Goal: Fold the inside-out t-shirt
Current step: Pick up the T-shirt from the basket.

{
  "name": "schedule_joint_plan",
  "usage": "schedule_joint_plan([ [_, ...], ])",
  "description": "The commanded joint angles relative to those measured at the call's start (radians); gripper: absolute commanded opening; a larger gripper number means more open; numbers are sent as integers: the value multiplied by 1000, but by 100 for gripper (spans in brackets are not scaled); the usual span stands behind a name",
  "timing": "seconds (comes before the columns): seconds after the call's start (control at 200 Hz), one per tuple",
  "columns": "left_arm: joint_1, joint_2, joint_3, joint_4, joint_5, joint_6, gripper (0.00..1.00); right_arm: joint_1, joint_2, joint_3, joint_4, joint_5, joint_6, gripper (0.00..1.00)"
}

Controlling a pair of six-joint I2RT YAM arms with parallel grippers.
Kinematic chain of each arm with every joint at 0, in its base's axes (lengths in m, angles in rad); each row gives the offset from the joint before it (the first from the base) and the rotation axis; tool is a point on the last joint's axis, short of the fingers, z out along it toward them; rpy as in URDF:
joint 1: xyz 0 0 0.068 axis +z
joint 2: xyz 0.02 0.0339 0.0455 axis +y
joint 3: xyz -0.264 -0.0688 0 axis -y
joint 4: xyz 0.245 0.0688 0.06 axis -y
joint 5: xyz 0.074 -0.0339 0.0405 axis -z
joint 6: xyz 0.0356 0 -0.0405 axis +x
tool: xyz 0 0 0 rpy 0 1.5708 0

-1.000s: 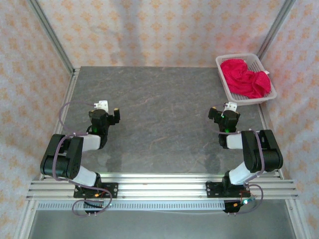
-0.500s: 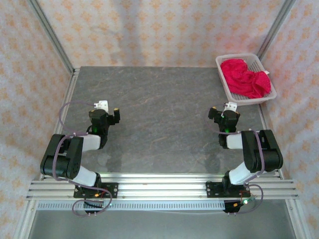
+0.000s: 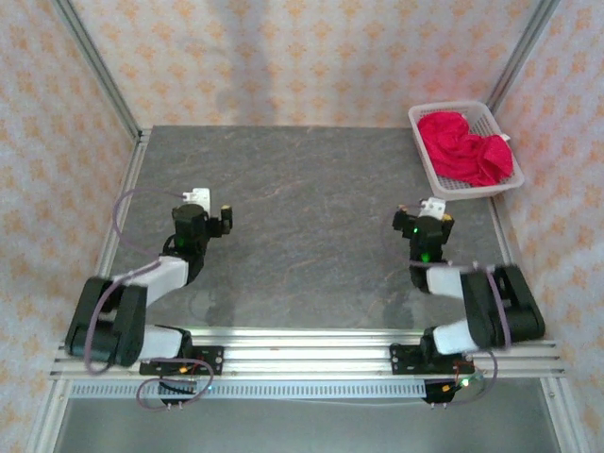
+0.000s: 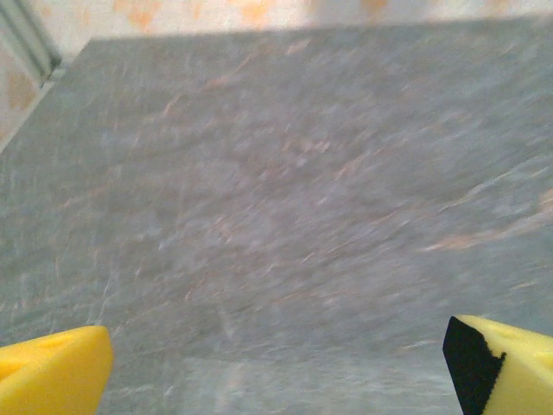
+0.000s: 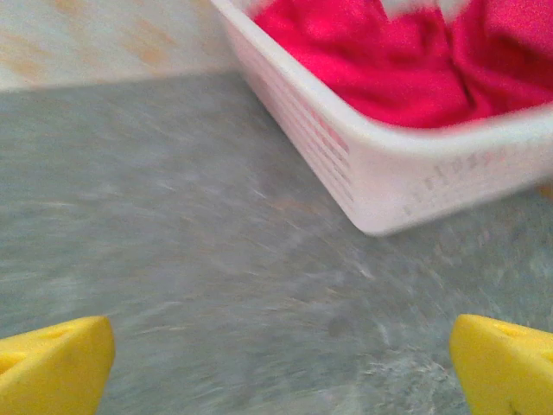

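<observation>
The left gripper has its yellow fingers spread wide, one in each bottom corner of its wrist view, with nothing between them but bare grey table. The right gripper is spread just as wide and grasps nothing, its yellow fingers also in the lower corners. Beyond them, a corner of the white basket fills the upper right of that view. Seen from above, the left gripper sits left of centre and the right gripper right of centre, well apart from each other. The right one is near the basket, just below it in the frame and not touching it. The red t-shirt lies crumpled in a heap inside the basket, at the upper right of the overhead frame, by the table's far right corner.
</observation>
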Motion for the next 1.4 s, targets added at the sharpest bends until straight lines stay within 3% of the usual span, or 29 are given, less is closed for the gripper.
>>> schedule_joint_plan([
  [0.0, -33, -177, 96, -330, -12, -149, 100, 46, -249, 51, -143, 198, -11, 99],
  [0.06, -40, -237, 176, -562, -128, -345, 100, 41, -278, 148, -308, 292, 63, 99],
  [0.1, -40, -262, 216, -670, -152, -388, 100, 32, -260, 228, -395, 330, 98, 99],
  [0.225, -38, -369, 171, -626, 7, -394, 100, 0, -133, 558, -832, 401, 395, 99],
  [0.305, -38, -424, 156, -644, -23, -462, 100, -70, -12, 742, -1026, 247, 543, 99],
  [0.38, -37, -450, 174, -701, -81, -487, 100, -110, 94, 859, -1066, 84, 542, 99],
  [0.43, -37, -443, 186, -724, -84, -518, 100, -119, 162, 914, -1067, 94, 583, 99],
  [0.485, -37, -408, 205, -738, -24, -547, 100, -138, 236, 977, -1095, 120, 661, 99],
  [0.57, -38, -333, 238, -750, 106, -586, 100, -199, 363, 1089, -1141, 31, 765, 99],
  [0.681, -39, -265, 230, -712, 171, -600, 97, -251, 548, 1243, -1186, -82, 857, 99],
  [0.866, -44, -185, 229, -640, 253, -578, 91, -268, 795, 1459, -1247, -61, 942, 99],
  [1.056, -50, -115, 271, -658, 225, -585, 89, -328, 1086, 1818, -1531, -109, 1070, 97],
  [1.186, -53, -83, 274, -649, 218, -602, 87, -353, 1183, 1933, -1566, -176, 1101, 77],
  [1.311, -56, -65, 280, -658, 225, -604, 83, -355, 1148, 1923, -1507, -184, 1064, 19],
  [1.356, -56, -65, 285, -668, 225, -605, 82, -354, 1116, 1912, -1497, -184, 1055, 5],
  [1.396, -58, -70, 288, -673, 226, -607, 80, -353, 1082, 1900, -1489, -175, 1040, 0],
])
